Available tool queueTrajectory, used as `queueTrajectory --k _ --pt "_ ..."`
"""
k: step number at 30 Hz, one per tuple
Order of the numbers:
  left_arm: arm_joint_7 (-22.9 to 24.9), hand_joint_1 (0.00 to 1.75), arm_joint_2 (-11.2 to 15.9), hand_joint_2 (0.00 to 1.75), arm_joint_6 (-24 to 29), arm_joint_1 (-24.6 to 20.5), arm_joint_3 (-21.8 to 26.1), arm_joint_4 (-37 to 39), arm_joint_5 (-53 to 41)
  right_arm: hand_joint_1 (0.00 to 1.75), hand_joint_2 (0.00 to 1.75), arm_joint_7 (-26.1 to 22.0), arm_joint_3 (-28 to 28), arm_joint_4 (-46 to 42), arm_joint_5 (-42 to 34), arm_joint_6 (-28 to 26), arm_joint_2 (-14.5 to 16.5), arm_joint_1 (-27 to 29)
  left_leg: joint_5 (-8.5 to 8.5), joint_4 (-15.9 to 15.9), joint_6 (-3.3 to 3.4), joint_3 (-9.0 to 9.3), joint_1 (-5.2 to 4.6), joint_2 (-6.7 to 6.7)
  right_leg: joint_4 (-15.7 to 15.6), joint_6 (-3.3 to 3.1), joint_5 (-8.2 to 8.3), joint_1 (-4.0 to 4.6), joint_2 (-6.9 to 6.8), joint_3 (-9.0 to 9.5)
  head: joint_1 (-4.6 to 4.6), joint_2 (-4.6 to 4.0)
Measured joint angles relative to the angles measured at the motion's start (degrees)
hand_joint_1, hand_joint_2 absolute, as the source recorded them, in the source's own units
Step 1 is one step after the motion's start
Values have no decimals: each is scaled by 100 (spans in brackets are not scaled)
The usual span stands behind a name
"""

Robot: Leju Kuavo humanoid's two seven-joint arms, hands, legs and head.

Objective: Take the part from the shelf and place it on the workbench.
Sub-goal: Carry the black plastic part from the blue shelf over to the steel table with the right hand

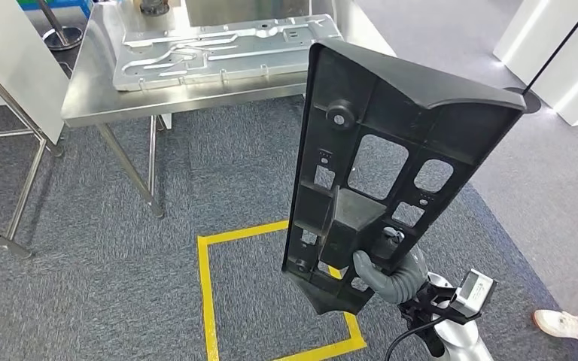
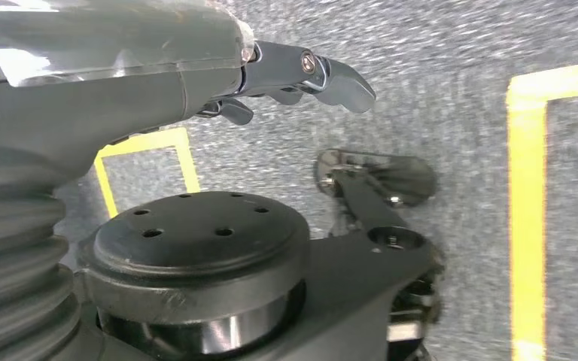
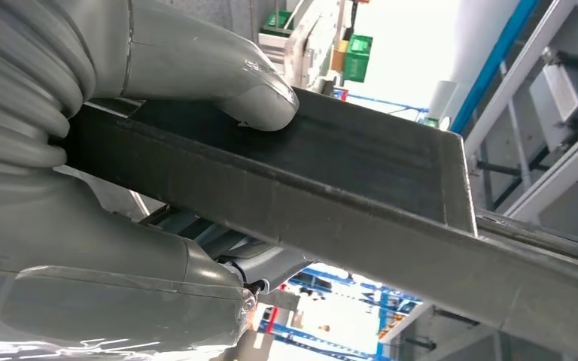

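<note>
In the head view the right hand (image 1: 380, 272) grips a long black plastic part (image 1: 391, 173), a ribbed panel with cut-out windows, by its lower end and holds it upright at about four o'clock from the picture's centre, well above the grey carpet (image 1: 105, 248). The steel bench (image 1: 90, 98) stands at about eleven o'clock, well apart from the part, and carries a pressed metal panel (image 1: 226, 49). A yellow taped square (image 1: 218, 301) marks the floor under the part, and a person's shoe (image 1: 561, 323) shows at about four o'clock by the edge. In the left wrist view the left hand (image 2: 301, 75) hangs over the carpet with nothing in it, its fingers loosely bent and apart. In the right wrist view the thick thumb (image 3: 263, 101) presses on one face of the part's black edge (image 3: 331, 188) while the rest of the hand closes on the other face, a firm clamp. The part seems already taken from the shelf, so the carrying step looks to be in hand; next the robot would need to close on the bench and lower the part flat onto a bare stretch of it, beside the metal panel.
</note>
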Motion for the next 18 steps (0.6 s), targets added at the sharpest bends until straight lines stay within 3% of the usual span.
queueTrajectory --k 1,3,6,7,9,11,12,15,16,17,18 --pt "1 0 -1 175 -1 -8 -1 0 1 141 175 4 -1 -9 4 -5 1 13 -49 4 -37 19 0 -5 -202 -31 98 16 -2 53 2 0" --pt "2 0 -3 175 -1 -17 -1 0 2 141 175 11 -4 -27 10 -11 2 40 -96 24 -115 57 -3 -7 -286 -120 65 54 -1 52 4 0" --pt "0 0 -5 175 -2 -20 0 0 2 141 175 17 -7 -53 11 -9 2 53 -225 211 -201 71 16 12 -324 -244 26 43 8 213 3 0" --pt "-3 0 -6 175 -2 -27 -1 0 1 141 175 18 -7 -59 10 -9 2 48 -337 439 -222 -34 28 20 -334 -269 -5 41 8 282 2 0" --pt "-7 0 -8 175 -3 -33 -1 0 -3 141 175 19 -8 -64 9 -8 2 35 -628 1173 -263 -471 50 33 -336 -297 -95 57 6 383 0 0" --pt "-7 0 -8 175 -3 -20 -1 0 -10 141 175 19 -11 -64 9 -5 2 34 -744 1672 -279 -891 61 37 -334 -303 -198 75 12 494 0 0" --pt "-7 0 -8 175 -3 -12 -1 0 -14 141 175 19 -14 -64 9 -2 2 37 -634 1614 -266 -963 61 37 -333 -301 -256 81 17 569 0 0" --pt "-7 0 -6 175 -4 1 -1 0 -22 141 175 16 -23 -65 6 15 2 42 165 655 -175 -797 25 43 -355 -275 -449 87 15 827 2 0" --pt "-7 0 -4 175 -4 2 -1 0 -22 141 175 15 -25 -66 4 19 2 43 349 406 -135 -742 -6 45 -372 -253 -491 79 14 873 2 0" --pt "-6 0 -2 175 -3 2 -1 0 -20 141 175 14 -26 -66 3 21 2 45 445 274 -93 -728 -42 47 -404 -222 -515 66 13 902 2 0" --pt "-5 0 1 175 -3 2 -1 0 -18 141 175 13 -27 -67 2 23 2 47 431 238 -58 -722 -72 47 -417 -181 -503 57 15 925 1 0"
